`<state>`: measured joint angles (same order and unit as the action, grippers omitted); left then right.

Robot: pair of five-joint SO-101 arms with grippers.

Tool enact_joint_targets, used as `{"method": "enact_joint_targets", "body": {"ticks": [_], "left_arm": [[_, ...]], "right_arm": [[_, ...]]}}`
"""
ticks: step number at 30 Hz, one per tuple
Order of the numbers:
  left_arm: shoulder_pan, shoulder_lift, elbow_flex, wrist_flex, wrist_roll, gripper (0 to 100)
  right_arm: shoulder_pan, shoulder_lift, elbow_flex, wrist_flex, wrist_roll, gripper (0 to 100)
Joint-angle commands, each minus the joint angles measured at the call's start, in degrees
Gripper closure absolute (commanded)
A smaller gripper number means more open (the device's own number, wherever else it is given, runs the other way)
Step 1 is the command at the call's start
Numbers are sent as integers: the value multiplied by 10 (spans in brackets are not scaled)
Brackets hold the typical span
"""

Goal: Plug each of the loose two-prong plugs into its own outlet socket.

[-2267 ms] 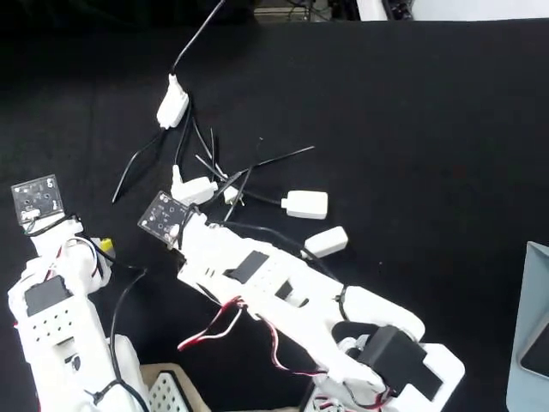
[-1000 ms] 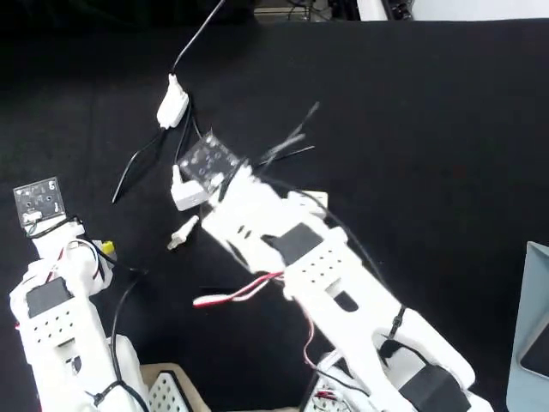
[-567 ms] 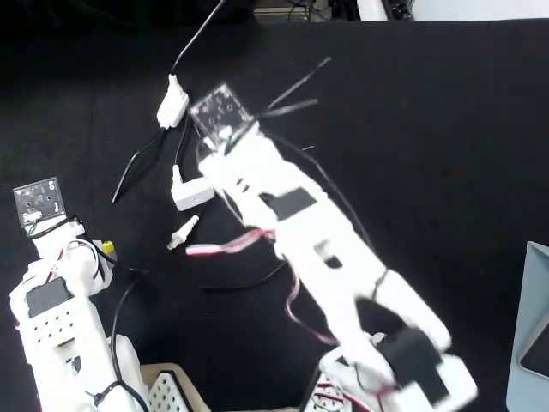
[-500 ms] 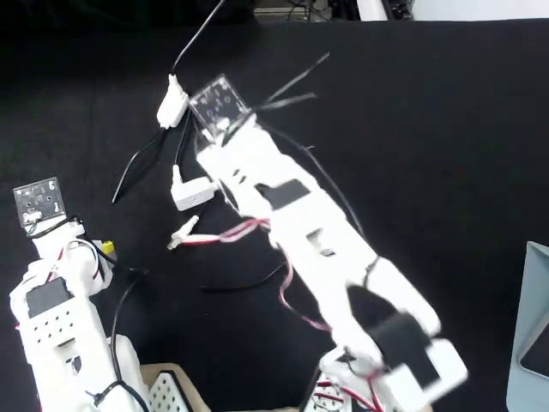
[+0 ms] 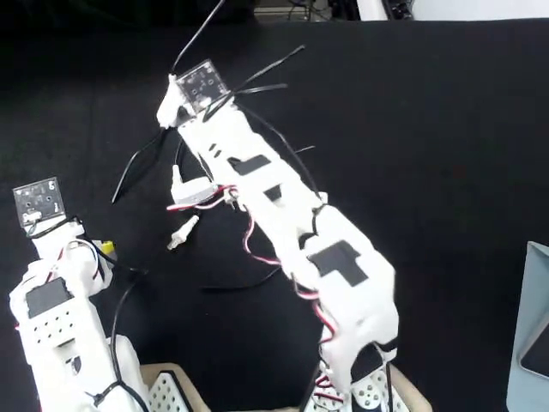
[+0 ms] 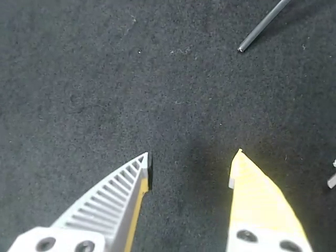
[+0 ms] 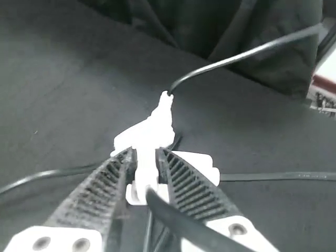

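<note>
My right gripper [image 7: 144, 153] is shut on a small white plug [image 7: 142, 176] whose black wire tails [image 5: 276, 67] stick out past the wrist. The plug's nose is against a white corded socket [image 7: 149, 131], which lies left of the middle of the table [image 5: 169, 110] with its cable running off the back. I cannot tell whether the prongs are in. My left gripper [image 6: 189, 157] is open over bare black cloth near the left front, with nothing between its fingers. A second white socket block [image 5: 196, 190] and a small loose plug [image 5: 182, 232] lie between the arms.
Thin black wires [image 5: 141, 159] trail over the cloth left of the right arm. One wire end [image 6: 262, 23] lies ahead of the left gripper. A grey-blue container [image 5: 532, 326] stands at the right edge. The right half of the table is bare cloth.
The right arm moved forward over the table to the corded socket left of the middle, and the black wire tails went with it. The left arm kept still.
</note>
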<state>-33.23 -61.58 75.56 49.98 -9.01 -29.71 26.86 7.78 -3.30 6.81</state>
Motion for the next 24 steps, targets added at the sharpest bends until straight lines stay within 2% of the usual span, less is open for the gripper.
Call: {"method": "enact_joint_targets", "body": {"ticks": [1,4,6,14,24], "left_arm": [[-3,-9,-5,-6,2,751],[-3,-9,-5,-6,2,751],[-3,-9,-5,-6,2,751],[-3,-9,-5,-6,2,751],[-3,-9,-4,-8,2,751]], "right_arm": [[23,23,-80,-15,-40,945],[29,50,-102,-6,-51,808],[30,62,-116,28,-52,750],[22,47,-120,56,-53,747],[-4,-178,15,200,-50,748]]}}
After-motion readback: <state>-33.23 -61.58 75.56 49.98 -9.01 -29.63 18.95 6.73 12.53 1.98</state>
